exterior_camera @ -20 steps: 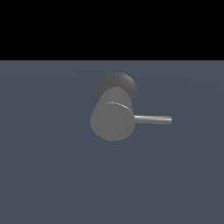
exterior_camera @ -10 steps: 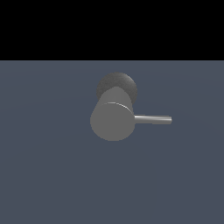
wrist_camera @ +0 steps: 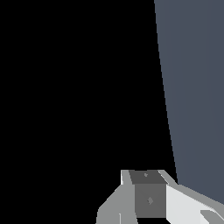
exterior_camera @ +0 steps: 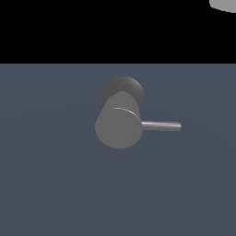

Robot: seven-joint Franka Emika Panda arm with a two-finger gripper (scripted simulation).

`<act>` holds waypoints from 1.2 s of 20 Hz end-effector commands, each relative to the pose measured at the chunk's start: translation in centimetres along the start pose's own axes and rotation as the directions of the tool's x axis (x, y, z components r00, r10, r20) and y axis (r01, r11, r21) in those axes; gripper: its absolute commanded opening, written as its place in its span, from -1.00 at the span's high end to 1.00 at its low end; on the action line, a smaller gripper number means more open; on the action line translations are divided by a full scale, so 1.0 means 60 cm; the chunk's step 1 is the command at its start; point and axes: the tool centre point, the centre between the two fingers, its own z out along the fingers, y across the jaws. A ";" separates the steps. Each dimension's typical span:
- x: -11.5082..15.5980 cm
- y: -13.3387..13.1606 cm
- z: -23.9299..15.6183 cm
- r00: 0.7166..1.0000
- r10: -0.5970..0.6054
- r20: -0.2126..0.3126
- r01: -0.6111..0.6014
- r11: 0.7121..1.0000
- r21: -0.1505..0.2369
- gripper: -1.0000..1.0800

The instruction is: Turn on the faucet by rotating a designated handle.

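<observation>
slate-blue floor [exterior_camera: 46, 184]; matte grey faucet [exterior_camera: 118, 127], thin shiny handle [exterior_camera: 161, 126] pointing sideways; tool [wrist_camera: 148, 199] opening unclear.

Flat, even simulator light, moderately dim. No cast shadows on slate-blue surface [exterior_camera: 46, 184]. Faucet [exterior_camera: 118, 128] face matte, thin bright rim highlight along upper edge; dome behind darker, grainy. Handle [exterior_camera: 160, 126] carries soft sheen along top. Edges crisp, slightly pixelated. Background pure black. No blur, no lens distortion.

Matte grey faucet [exterior_camera: 118, 128] — darker dome; sheeny grey handle [exterior_camera: 161, 126]; slate-blue floor [exterior_camera: 46, 184].
</observation>
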 end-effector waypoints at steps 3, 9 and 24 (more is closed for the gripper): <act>0.043 0.026 -0.039 0.992 0.083 -0.090 -0.071 0.989 0.127 1.00; 0.097 0.082 -0.097 0.953 0.221 -0.204 -0.158 0.945 0.286 1.00; 0.182 0.306 -0.247 0.689 0.588 -0.424 -0.283 0.756 0.590 1.00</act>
